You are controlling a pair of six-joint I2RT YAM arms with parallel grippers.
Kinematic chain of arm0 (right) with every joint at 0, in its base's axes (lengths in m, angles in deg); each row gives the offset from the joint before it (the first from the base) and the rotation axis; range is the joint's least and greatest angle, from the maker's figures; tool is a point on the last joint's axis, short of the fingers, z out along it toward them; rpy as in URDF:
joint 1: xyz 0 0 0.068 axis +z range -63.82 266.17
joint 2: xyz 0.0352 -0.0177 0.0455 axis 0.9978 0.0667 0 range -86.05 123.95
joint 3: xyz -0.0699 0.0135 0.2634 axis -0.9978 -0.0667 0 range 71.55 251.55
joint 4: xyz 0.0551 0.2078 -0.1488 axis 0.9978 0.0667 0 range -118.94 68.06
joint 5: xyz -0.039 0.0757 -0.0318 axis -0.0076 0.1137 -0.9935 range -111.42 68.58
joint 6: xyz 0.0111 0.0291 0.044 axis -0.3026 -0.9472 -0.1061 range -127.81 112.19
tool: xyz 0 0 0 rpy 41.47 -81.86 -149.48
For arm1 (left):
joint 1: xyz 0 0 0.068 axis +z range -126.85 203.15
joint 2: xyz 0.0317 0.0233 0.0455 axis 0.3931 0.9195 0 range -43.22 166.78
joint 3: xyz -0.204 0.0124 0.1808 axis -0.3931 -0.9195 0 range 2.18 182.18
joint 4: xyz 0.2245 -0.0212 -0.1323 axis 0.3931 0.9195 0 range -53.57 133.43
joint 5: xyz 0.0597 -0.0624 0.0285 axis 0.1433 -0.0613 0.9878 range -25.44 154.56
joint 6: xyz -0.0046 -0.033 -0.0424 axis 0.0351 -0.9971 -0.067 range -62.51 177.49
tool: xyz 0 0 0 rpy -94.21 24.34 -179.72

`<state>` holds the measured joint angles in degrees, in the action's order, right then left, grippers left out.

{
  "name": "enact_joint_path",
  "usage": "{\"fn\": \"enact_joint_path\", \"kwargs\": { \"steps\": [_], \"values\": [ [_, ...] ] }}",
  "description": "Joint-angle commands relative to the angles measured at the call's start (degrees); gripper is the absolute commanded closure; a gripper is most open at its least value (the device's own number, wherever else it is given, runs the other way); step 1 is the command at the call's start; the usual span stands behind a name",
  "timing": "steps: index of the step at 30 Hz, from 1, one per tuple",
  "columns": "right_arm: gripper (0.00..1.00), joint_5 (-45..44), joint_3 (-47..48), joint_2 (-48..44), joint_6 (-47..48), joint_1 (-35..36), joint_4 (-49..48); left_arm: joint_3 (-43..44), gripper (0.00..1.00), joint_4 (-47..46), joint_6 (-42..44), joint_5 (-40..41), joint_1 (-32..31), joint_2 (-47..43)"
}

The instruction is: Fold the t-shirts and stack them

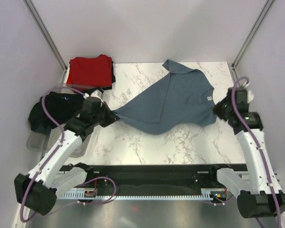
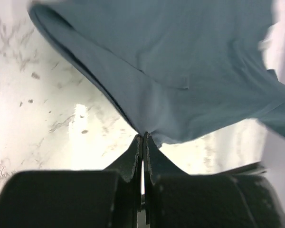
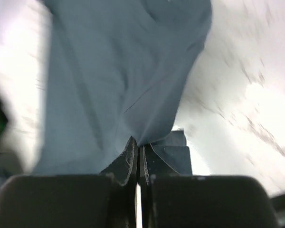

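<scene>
While wrists show blue-grey t-shirt (image 2: 180, 61) pinched, top adds red t-shirt (image 1: 89, 70) (folded).

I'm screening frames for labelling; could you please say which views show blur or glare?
Top external: sharp, evenly lit. Left wrist: blue-grey t-shirt clear, glare on the marble table, corners washed out. Right wrist: smeared throughout, bright patch on the table at right.

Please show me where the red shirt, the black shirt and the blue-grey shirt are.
red shirt (image 1: 89, 70), top view, middle of the folded cloth.
black shirt (image 1: 38, 118), top view, its left part.
blue-grey shirt (image 1: 180, 99), top view, middle of the spread cloth.
</scene>
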<state>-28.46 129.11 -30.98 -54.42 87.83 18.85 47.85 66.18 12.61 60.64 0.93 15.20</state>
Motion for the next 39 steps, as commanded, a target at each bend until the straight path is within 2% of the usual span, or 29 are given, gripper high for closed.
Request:
{"fn": "enact_joint_path", "kwargs": {
  "steps": [1,8,10,15,17,20,25,28,32,39],
  "values": [
    [1.00,-6.30,19.83,-0.32,1.43,-0.07,6.51,12.82,0.98,6.97,3.05,2.52,0.07,-6.99],
    [1.00,-14.20,59.44,4.78,4.15,-0.16,14.08,36.13,0.98,17.08,4.98,3.75,0.16,-8.32],
    [1.00,-16.49,64.85,4.87,5.82,-0.07,14.09,42.97,0.98,18.84,5.85,5.41,0.16,-8.14],
    [1.00,-24.49,79.16,5.58,11.96,1.69,12.86,51.26,0.98,19.29,6.12,5.86,0.16,-10.07],
    [1.00,-25.64,81.56,4.62,13.73,3.61,11.02,53.38,0.98,17.98,5.86,4.98,0.16,-11.47],
    [1.00,-27.05,79.03,-0.55,14.53,6.07,7.33,53.65,0.98,15.25,6.82,1.91,0.16,-14.20],
    [0.95,-20.84,71.03,-8.39,19.96,8.19,-5.33,54.17,0.98,8.40,9.64,-6.88,0.24,-17.01],
    [0.92,-17.22,74.79,-8.31,21.82,8.81,-6.74,52.43,0.98,2.53,9.55,-9.43,0.24,-20.26],
    [0.91,-11.86,78.40,-7.70,22.18,9.95,-7.62,51.10,0.98,-0.22,8.76,-10.75,0.24,-22.38],
    [0.92,-14.13,77.70,-10.94,23.32,11.44,-9.20,49.60,0.98,-3.04,9.11,-13.04,0.24,-25.63]
  ]
}}
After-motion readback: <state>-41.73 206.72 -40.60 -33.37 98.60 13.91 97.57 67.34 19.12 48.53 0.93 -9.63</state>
